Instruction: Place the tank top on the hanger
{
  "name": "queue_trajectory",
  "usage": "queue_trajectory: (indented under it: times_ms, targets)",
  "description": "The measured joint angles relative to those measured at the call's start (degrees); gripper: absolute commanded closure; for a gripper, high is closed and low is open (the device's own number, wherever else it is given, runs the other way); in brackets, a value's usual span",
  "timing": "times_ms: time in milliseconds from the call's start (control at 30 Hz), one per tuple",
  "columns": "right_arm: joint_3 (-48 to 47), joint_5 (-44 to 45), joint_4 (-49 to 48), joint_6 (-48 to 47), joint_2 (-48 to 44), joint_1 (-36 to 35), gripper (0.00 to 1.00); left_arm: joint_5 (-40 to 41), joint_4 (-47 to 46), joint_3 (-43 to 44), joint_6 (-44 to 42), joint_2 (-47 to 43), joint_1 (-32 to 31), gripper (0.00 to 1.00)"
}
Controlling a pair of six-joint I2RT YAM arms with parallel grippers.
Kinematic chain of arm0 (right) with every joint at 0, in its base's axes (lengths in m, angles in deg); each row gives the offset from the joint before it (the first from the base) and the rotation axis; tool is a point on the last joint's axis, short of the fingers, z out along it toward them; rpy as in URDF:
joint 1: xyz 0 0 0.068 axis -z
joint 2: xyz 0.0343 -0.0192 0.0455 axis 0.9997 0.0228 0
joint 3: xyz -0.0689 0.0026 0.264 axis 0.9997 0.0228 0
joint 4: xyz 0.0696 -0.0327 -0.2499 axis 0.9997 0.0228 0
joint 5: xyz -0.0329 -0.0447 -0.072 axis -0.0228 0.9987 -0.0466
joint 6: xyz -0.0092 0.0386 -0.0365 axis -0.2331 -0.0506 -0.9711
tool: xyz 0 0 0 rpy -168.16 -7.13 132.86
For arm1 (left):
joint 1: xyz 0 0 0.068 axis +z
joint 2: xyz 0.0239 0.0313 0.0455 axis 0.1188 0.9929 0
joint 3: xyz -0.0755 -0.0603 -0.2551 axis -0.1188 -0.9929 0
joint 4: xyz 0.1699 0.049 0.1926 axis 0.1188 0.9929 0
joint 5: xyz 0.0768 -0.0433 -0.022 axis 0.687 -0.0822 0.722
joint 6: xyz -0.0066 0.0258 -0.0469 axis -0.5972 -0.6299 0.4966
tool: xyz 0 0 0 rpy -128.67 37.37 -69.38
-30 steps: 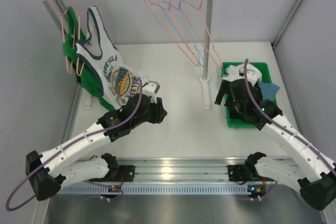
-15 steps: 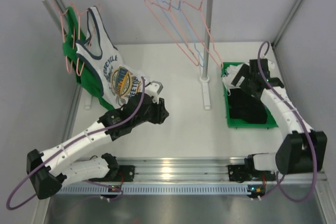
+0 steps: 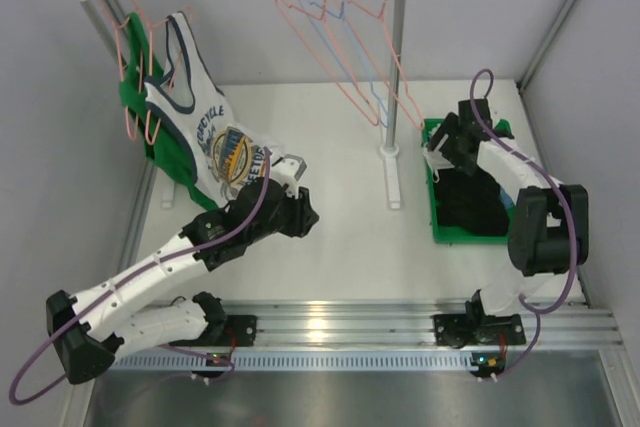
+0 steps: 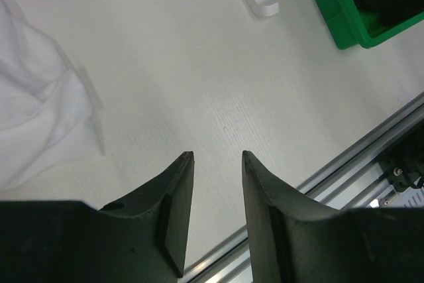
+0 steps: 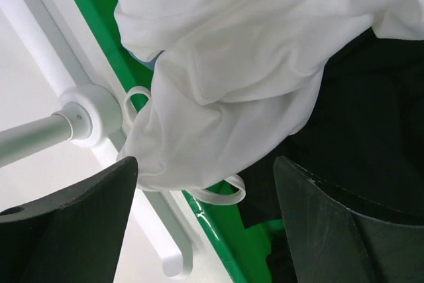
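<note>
The plain white tank top (image 5: 232, 51) lies bunched in the green bin (image 5: 222, 233) on dark clothes, its edge draped over the bin's rim. In the top view it shows as a small white patch (image 3: 432, 155) at the bin's far left corner. My right gripper (image 5: 205, 164) is open just above it, one finger on either side of the fabric, and it also shows in the top view (image 3: 447, 142). Empty pink hangers (image 3: 330, 65) hang on the rail. My left gripper (image 4: 216, 154) is open and empty over the table, and shows at mid-left in the top view (image 3: 290, 169).
A blue hanger (image 3: 352, 47) hangs among the pink ones. The rack post (image 3: 396, 67) and its foot (image 5: 89, 114) stand just left of the bin (image 3: 436, 217). A printed tank top (image 3: 215, 137) and a green garment (image 3: 135, 87) hang at the rail's left end.
My right arm has swung from over the middle of the bin back to its far left corner, above the white fabric. My left arm has barely moved.
</note>
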Motion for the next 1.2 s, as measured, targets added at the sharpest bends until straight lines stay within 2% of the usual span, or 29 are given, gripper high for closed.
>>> queue_trajectory:
  times_ms: [67,167,200,367,400,467,700,867,1200]
  targets:
    - [0.92,-0.15,-0.94,0.55,0.22,0.0,0.26,0.04,0.22,0.0,0.0,-0.11,0.0,0.6]
    - [1.05,-0.13,-2.1,1.18,1.07,0.0,0.44,0.04,0.48,0.0,-0.02,-0.11,0.0,0.6]
    - [1.05,-0.15,-2.71,1.31,1.57,0.0,0.56,0.07,0.63,0.0,-0.02,-0.11,0.0,0.6]
    - [1.49,-0.13,-3.96,1.81,2.51,0.0,0.83,0.13,1.16,0.0,0.0,-0.11,0.0,0.6]
    - [1.64,-0.13,-4.15,1.84,2.51,0.0,0.93,0.24,1.18,0.0,-0.02,-0.11,0.0,0.6]
    - [1.66,-0.15,-4.2,1.53,2.51,0.0,1.0,0.28,1.22,0.0,0.0,-0.11,0.0,0.6]
    - [1.66,-0.04,-2.86,-0.55,-0.09,0.02,1.0,0.55,1.6,0.0,-0.02,-0.09,0.0,0.6]
    - [1.14,0.17,-0.09,-2.29,-9.03,0.02,1.0,1.09,1.88,0.2,-0.07,-0.09,0.0,0.6]
    - [-7.52,-1.27,7.17,-5.35,-25.73,-0.11,1.0,1.38,2.1,1.25,-0.48,-0.11,0.0,0.6]
